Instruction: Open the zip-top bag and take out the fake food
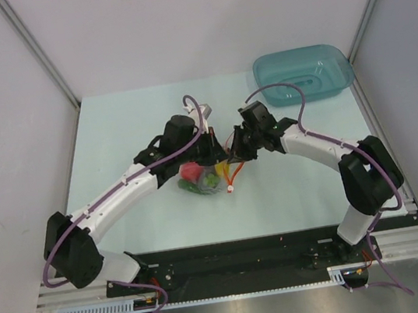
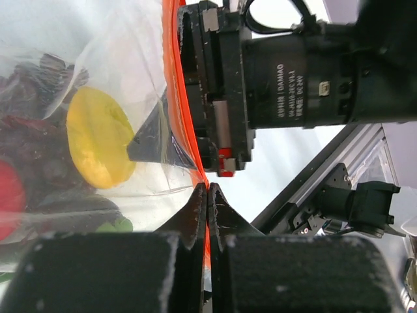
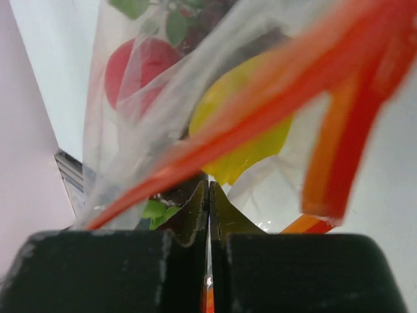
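Step in hand: opening the zip-top bag [image 1: 210, 173]. Nothing is out yet.

Bag sits mid-desk [image 1: 111, 132], between the 2 arms, well apart from the teal tray [image 1: 305, 75] at 1 o'clock. Fake food [image 1: 196, 178] is inside it: red piece [image 3: 133, 68], yellow piece [image 2: 99, 137], dark pieces and some green.

Left gripper [image 2: 207, 190]: jaws clenched on the orange zipper strip [image 2: 171, 78], pinching the bag's lip. Right gripper [image 3: 208, 189]: jaws clenched too, but the orange strip runs past the fingertips, not between them. The 2 grippers almost meet over the bag's mouth.

Orientation: in the top view the mouth with the orange strip faces about 3 o'clock, and the bulged body with the food lies toward 9. The strip hangs loose toward 6 o'clock with a small white tab [image 1: 231, 191] at its end. Long axis looks roughly 9-to-3; can't be sure, the arms cover much of the bag.

Next, my read: open the right gripper and pinch the opposite lip, then pull the 2 lips apart in opposite directions, keep both pinches firm. Risk: thin film slips out, or the whole bag lifts instead of opening. Then 1 gripper must release and reach in.
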